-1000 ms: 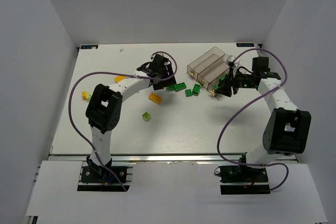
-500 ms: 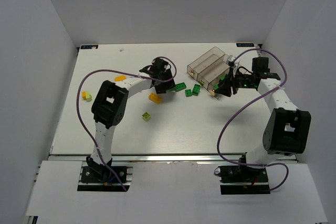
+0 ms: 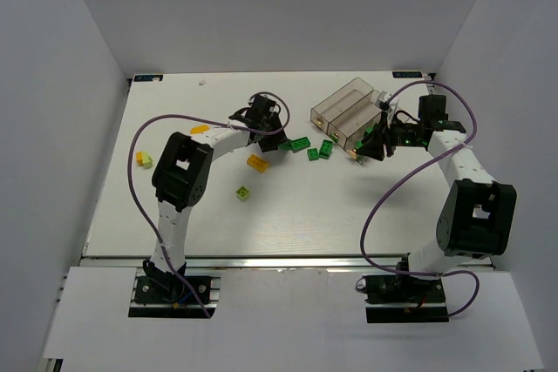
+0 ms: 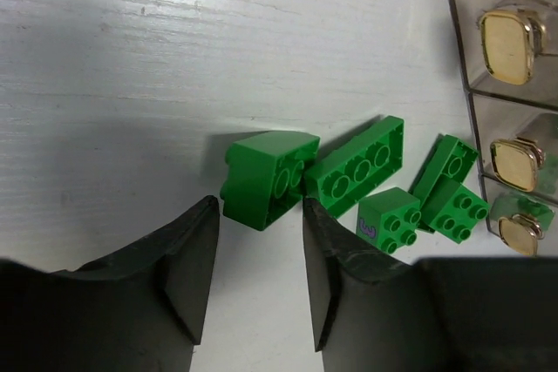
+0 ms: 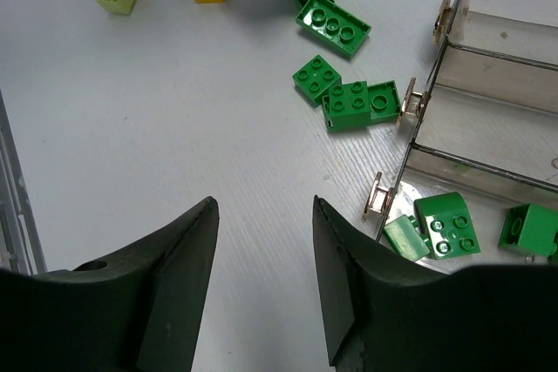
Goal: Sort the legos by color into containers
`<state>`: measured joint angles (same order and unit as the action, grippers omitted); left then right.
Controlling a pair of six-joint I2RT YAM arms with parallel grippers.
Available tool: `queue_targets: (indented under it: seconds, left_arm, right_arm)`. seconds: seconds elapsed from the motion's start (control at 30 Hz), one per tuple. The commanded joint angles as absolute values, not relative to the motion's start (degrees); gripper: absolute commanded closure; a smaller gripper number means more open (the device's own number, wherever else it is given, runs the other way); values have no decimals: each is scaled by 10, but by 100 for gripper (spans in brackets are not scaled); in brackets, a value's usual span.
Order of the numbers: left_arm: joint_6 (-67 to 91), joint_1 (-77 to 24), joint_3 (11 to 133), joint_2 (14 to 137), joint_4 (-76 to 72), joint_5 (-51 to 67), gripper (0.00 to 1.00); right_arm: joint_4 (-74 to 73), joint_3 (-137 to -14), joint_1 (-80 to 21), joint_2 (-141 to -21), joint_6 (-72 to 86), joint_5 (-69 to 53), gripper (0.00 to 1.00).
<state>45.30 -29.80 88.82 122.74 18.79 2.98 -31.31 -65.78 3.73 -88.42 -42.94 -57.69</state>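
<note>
The legos lie scattered on the white table (image 4: pixel 131 32), whose top shows a fine streaked grain. They are glossy moulded plastic blocks with round studs.

A knot of dark green ones sits just in front of the containers (image 5: pixel 488 84). It is made up of a long two-by-four brick (image 4: pixel 357 167), a square two-by-two brick (image 4: pixel 390 219) with a purple scrawl on its side that is too small to read, and a crooked pair (image 4: pixel 449 189) touching it. One more dark green brick (image 4: pixel 266 179) is tipped so its studs face sideways, and it touches the end of the long one.

The left gripper (image 4: pixel 259 205) has its matte black fingers on either side of the near end of this tipped brick. I cannot tell whether they pinch it or only stand close.

Farther left on the table are an orange-yellow brick (image 3: pixel 255 162), a pale lime cube (image 3: pixel 243 192), an orange piece (image 3: pixel 199 130) and a small yellow and lime pair (image 3: pixel 141 158).

The containers are three narrow, straight-walled troughs of clear smoky plastic joined side by side, each with a brassy rounded-square pull (image 4: pixel 506 32) at its front end. The trough nearest the right arm holds at least three dark green blocks (image 5: pixel 446 224).

The right gripper (image 5: pixel 263 206) hovers over bare table just in front of the troughs, its fingers spread with nothing between them.
</note>
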Motion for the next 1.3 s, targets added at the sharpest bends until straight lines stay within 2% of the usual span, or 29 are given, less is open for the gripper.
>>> queue_targets:
  seconds: [0.0, 0.13, 0.27, 0.43, 0.77, 1.0, 1.17, 1.2, 1.27]
  left_arm:
    - [459, -295, 884, 1231, 174, 35, 48]
    - [459, -294, 883, 1237, 171, 42, 54]
    - [460, -294, 881, 1233, 163, 45, 69]
    - [457, -294, 864, 1213, 145, 42, 78]
    - [450, -294, 783, 1133, 84, 51, 82]
    - [441, -299, 728, 1059, 24, 105, 85]
    - [436, -328, 734, 1047, -22, 157, 85]
    - [436, -334, 739, 1051, -27, 164, 85]
    - [435, -348, 755, 1063, -40, 177, 85]
  right_arm:
    - [-305, -657, 37, -878, -427, -597, 47]
    - [-306, -657, 38, -878, -429, -597, 47]
    - [-308, -657, 38, -878, -430, -596, 47]
    - [-313, -661, 38, -878, -433, -596, 48]
    - [-316, -671, 38, -880, -432, -597, 48]
    - [-316, -678, 38, -875, -432, -598, 49]
    - [-269, -678, 38, -855, -386, -575, 56]
    - [-252, -675, 39, -850, -367, -565, 65]
    - [-224, -682, 40, -842, -313, -545, 76]
